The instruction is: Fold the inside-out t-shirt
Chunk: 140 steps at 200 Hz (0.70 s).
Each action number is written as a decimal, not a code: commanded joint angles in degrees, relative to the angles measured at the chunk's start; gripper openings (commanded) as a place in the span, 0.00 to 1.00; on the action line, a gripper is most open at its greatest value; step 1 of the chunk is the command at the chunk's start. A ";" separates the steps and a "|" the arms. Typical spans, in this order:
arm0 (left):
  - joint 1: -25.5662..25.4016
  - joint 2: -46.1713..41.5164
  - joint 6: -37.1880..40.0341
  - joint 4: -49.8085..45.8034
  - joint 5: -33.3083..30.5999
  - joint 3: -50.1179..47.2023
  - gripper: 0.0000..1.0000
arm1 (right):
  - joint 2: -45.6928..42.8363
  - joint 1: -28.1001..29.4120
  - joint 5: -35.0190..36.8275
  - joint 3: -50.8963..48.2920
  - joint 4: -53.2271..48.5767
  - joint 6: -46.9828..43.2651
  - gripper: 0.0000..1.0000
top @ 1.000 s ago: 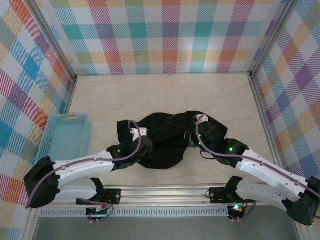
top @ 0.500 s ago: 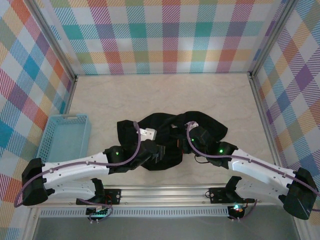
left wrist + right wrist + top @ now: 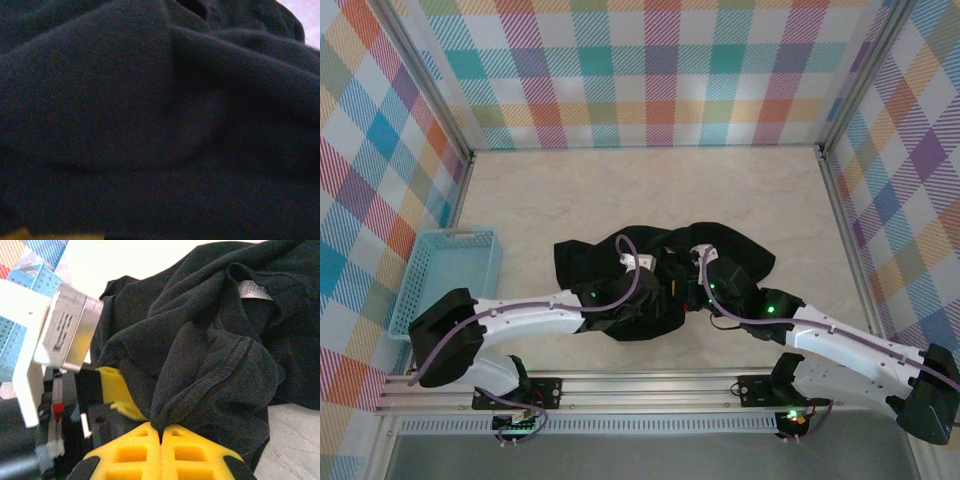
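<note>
A blue basket (image 3: 450, 275) sits at the left. The left gripper (image 3: 121, 401) is pushed into the black t-shirt (image 3: 665, 245), heaped mid-table; its jaws are partly open. The right gripper (image 3: 161, 432) pinches a shirt fold tight.

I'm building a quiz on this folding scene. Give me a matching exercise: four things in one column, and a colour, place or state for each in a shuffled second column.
Things:
1. t-shirt
2. basket
3. right gripper
4. label

Descriptions:
A. light blue, empty
B. shut on a fold of fabric
C. white, sewn to the dark fabric
D. black, in a crumpled heap

Pairs: 1-D, 2-A, 3-B, 4-C
</note>
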 commanded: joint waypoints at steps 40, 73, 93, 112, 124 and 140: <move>2.08 10.89 -0.37 3.55 5.25 3.75 0.60 | -0.84 0.37 7.33 -8.00 -5.00 12.31 0.00; 0.91 17.48 0.82 3.38 9.74 7.79 0.51 | -0.36 0.42 7.86 -8.97 -5.07 13.73 0.00; 0.11 18.57 1.46 1.80 8.79 9.04 0.41 | 1.71 0.42 7.94 -8.61 -5.51 14.31 0.00; 0.01 17.98 1.75 0.96 7.67 9.08 0.29 | 4.24 0.34 8.20 -8.58 -5.80 15.46 0.00; -0.12 17.44 1.80 0.08 6.70 9.10 0.22 | 6.07 0.30 8.15 -8.49 -5.66 15.96 0.00; -0.63 16.44 2.15 -0.88 4.75 8.87 0.15 | 8.11 0.32 8.63 -8.19 -6.54 17.04 0.00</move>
